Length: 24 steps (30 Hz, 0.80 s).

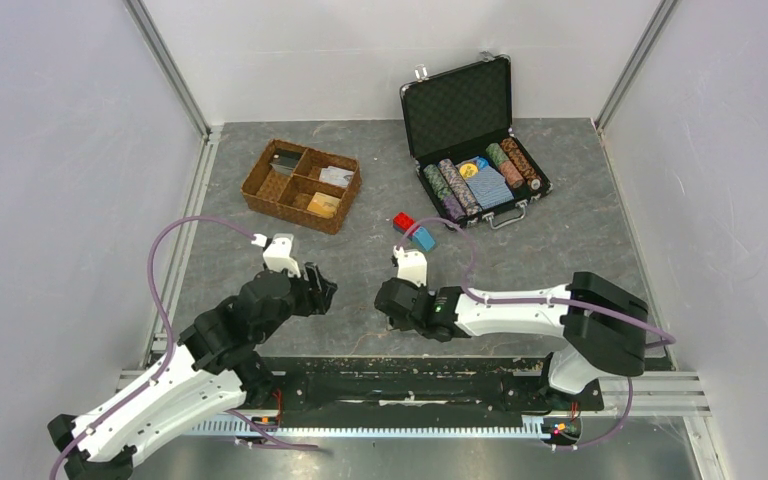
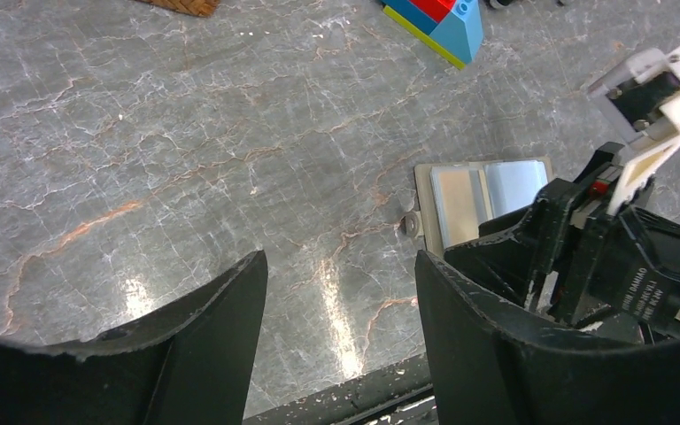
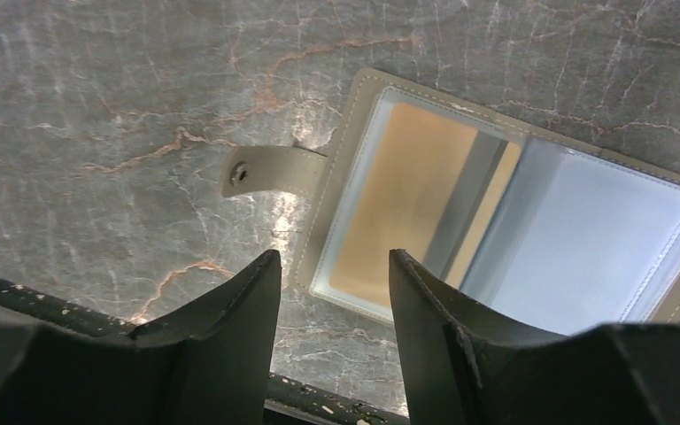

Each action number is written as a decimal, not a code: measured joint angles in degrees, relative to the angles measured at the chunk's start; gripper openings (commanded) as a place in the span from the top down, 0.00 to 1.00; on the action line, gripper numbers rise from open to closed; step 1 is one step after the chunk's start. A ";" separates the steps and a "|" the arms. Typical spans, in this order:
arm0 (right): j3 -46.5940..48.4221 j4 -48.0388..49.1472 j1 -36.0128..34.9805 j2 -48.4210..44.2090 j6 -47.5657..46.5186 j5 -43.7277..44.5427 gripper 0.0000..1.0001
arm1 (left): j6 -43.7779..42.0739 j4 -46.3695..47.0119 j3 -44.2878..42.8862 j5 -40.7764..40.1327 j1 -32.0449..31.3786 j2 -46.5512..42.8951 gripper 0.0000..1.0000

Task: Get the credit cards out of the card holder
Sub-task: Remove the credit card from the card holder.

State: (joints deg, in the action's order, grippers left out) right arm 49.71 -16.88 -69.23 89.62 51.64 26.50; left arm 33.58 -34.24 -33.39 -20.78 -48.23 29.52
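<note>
The card holder (image 3: 341, 133) lies open and flat on the marbled table, its side tab (image 3: 266, 170) pointing left. An orange-gold credit card (image 3: 407, 204) sits in its left clear sleeve and a light blue card (image 3: 593, 239) in the right one. My right gripper (image 3: 332, 257) is open and hovers just over the holder's near left corner. In the left wrist view the holder (image 2: 474, 195) is partly behind the right gripper (image 2: 584, 257). My left gripper (image 2: 341, 261) is open and empty over bare table, left of the holder. In the top view the grippers (image 1: 325, 290) (image 1: 382, 300) face each other and the holder is hidden.
A brown wicker tray (image 1: 260, 185) with small items stands at the back left. An open black chip case (image 1: 460, 105) stands at the back right. Red and blue blocks (image 1: 415, 232) lie just behind the right gripper. The black table edge rail (image 1: 410, 375) runs close below both grippers.
</note>
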 measured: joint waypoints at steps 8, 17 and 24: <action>1.07 -2.45 -0.72 3.06 0.24 1.53 0.43 | 0.02 -0.07 0.02 -0.59 -1.81 -0.55 0.30; 1.33 -3.17 -0.79 4.87 -0.13 2.38 0.58 | 0.02 -0.13 0.04 -1.68 -2.58 -1.70 0.30; 1.25 -2.93 -0.79 4.83 -0.85 2.54 0.80 | 0.02 -0.15 0.04 -1.66 -2.67 -1.68 0.30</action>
State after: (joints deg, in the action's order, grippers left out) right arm 50.96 -19.81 -70.02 94.45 50.78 29.04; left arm 33.61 -34.39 -33.34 -22.44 -50.89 27.83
